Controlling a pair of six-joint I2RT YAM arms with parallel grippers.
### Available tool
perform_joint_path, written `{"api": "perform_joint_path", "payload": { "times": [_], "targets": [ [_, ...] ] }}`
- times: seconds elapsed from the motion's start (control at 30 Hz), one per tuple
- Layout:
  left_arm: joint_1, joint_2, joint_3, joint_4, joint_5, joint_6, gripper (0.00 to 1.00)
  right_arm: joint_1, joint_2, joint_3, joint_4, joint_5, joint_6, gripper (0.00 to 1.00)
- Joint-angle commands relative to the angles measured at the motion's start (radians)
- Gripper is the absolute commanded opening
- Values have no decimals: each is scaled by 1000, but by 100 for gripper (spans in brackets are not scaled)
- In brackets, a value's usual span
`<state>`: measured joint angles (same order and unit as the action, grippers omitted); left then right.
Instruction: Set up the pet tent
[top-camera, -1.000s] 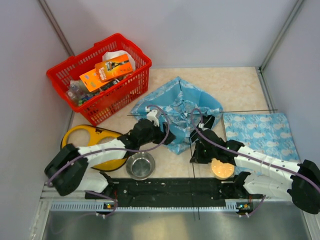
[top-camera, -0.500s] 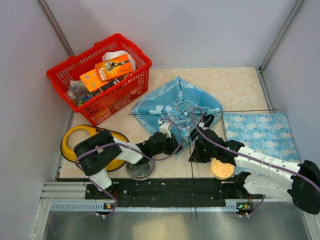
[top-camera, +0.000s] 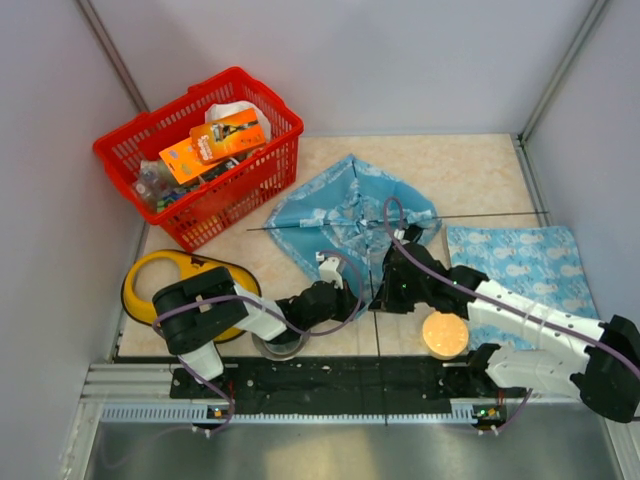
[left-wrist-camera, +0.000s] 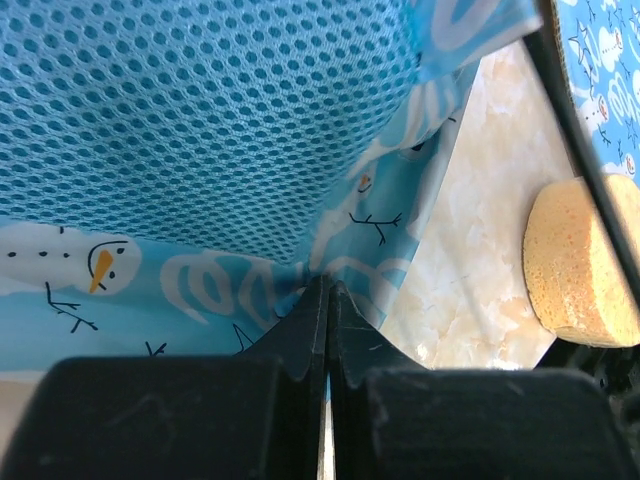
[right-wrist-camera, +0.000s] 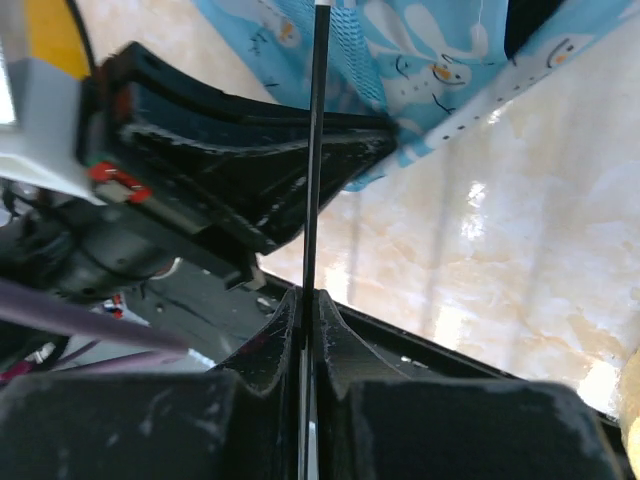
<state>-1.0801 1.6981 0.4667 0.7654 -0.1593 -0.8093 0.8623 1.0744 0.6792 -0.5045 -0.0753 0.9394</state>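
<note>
The pet tent (top-camera: 350, 215) lies collapsed mid-table, light-blue printed fabric with mesh panels (left-wrist-camera: 200, 110). My left gripper (top-camera: 362, 296) reaches in low from the left and is shut (left-wrist-camera: 326, 285) on the tent's near corner, a sliver of blue fabric between its jaws. Right beside it, my right gripper (top-camera: 384, 300) is shut (right-wrist-camera: 309, 296) on a thin dark pole (right-wrist-camera: 318, 150) that runs up toward the tent's edge. The left gripper's black fingers (right-wrist-camera: 300, 150) show just behind that pole in the right wrist view. A second thin pole (top-camera: 480, 221) lies across the tent.
A flat blue printed mat (top-camera: 520, 265) lies at the right. An orange sponge (top-camera: 445, 335) sits near the right arm. A red basket (top-camera: 200, 150) of items stands back left. A yellow holder (top-camera: 175, 285) and a steel bowl (top-camera: 280, 346) lie under the left arm.
My left arm swung from the tent's left edge to its near corner and its jaws closed on the fabric. My right gripper moved farther in with the pole, still shut.
</note>
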Motion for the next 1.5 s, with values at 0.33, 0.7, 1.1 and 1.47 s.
{"api": "perform_joint_path", "payload": {
  "times": [0.33,0.7,1.1,1.47],
  "targets": [
    [-17,-5,-25,0,-34,-10,0,-77,-4,88,-106,35,-100,0],
    [-17,-24,1,-60,-22,-7,0,-80,113,26,210,97,-136,0],
    [-17,-179,139,-337,-103,67,37,-82,-34,-73,161,403,50,0],
    [-17,-360,174,-501,-256,76,54,-112,-48,-81,181,487,56,0]
  ]
}}
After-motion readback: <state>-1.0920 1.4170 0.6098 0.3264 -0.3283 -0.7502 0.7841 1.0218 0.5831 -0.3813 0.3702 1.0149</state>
